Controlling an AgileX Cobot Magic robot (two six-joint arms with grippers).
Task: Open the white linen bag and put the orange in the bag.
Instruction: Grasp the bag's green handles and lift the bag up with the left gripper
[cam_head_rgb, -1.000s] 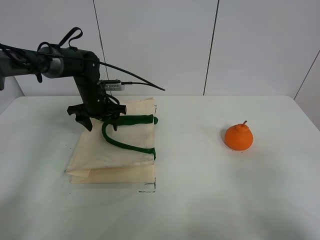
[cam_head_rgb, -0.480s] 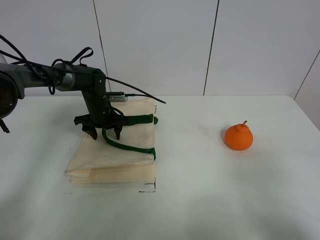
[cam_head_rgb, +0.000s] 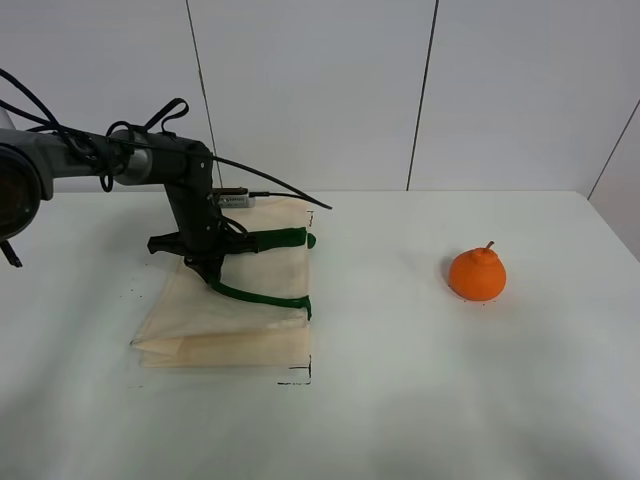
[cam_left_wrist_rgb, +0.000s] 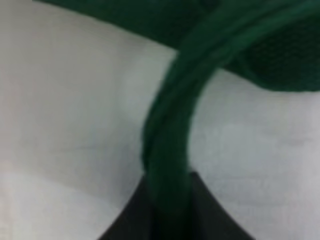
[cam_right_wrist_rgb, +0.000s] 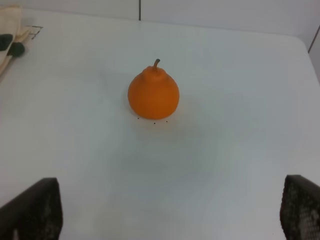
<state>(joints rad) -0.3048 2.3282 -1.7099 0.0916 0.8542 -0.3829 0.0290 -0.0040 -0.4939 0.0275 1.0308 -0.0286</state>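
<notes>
The work was at its first step, opening the bag, and the orange had not yet been touched. The cream cloth bag (cam_head_rgb: 225, 308) lay flat and folded on the left part of the white surface (cam_head_rgb: 400, 390), its mouth not visibly parted. The left end effector (cam_head_rgb: 205, 266) was down on the bag's upper half, right where one green handle (cam_head_rgb: 256, 293) loops across the cloth. In the high view its fingers looked drawn together. In the blurred left wrist view the strap ran straight down into the dark tips, so it appeared to be clamped on that handle, though the blur left the exact bite unclear. The orange (cam_head_rgb: 477, 274) sat upright with its stem up on the right side of the surface, well apart from the bag and touching nothing else. The right end effector (cam_right_wrist_rgb: 165, 207) was held back from the fruit with its fingers spread wide and empty, only their tips showing at the corners of its own view. Judging from this, the next move called for lifting the gripped handle up and away from the cloth, so the top layer would peel off the lower one and make an opening. The lift would probably need to be gentle, since soft fabric may rise whole rather than part. Only then could the right arm close on the orange.
</notes>
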